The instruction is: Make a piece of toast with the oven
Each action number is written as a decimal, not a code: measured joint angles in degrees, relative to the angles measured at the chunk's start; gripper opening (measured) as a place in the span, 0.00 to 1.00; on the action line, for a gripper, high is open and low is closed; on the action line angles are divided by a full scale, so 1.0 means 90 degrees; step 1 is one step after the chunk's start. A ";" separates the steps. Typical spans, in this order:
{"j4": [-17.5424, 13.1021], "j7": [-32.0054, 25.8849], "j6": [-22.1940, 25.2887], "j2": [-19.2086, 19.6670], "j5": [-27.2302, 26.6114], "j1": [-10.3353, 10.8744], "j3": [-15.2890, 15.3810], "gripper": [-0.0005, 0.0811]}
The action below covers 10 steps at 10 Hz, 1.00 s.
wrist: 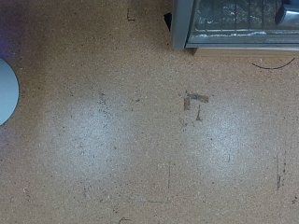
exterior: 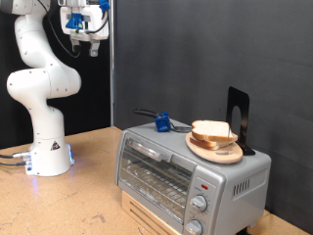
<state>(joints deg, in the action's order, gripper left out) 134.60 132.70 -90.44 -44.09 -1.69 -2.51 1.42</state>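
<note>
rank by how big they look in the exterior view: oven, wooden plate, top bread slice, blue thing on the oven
1. oven
2. wooden plate
3. top bread slice, though it nearly matches the plate
4. blue thing

2 views. Exterior cam: off the arm, above the oven's top, tilted down, looking across the cork table (exterior: 93,157) toward a black backdrop; arm base at left of frame, oven (exterior: 191,176) close at lower right, cropped by the bottom edge. Wrist cam: high up, aimed straight down at the table (wrist: 131,121) from well above it. Overlap: the tabletop plus 1 oven (wrist: 234,23) edge, showing at the upper right of the wrist frame.
</note>
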 joint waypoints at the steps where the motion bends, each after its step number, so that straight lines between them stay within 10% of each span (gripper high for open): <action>1: 0.0000 -0.0379 -0.0003 -0.0001 0.0000 0.0029 0.0001 1.00; 10: -0.0096 -0.5016 -0.0501 0.0316 0.0838 0.0820 -0.0052 1.00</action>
<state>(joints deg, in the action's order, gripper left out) 133.73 87.55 -94.95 -41.25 5.85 4.87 0.95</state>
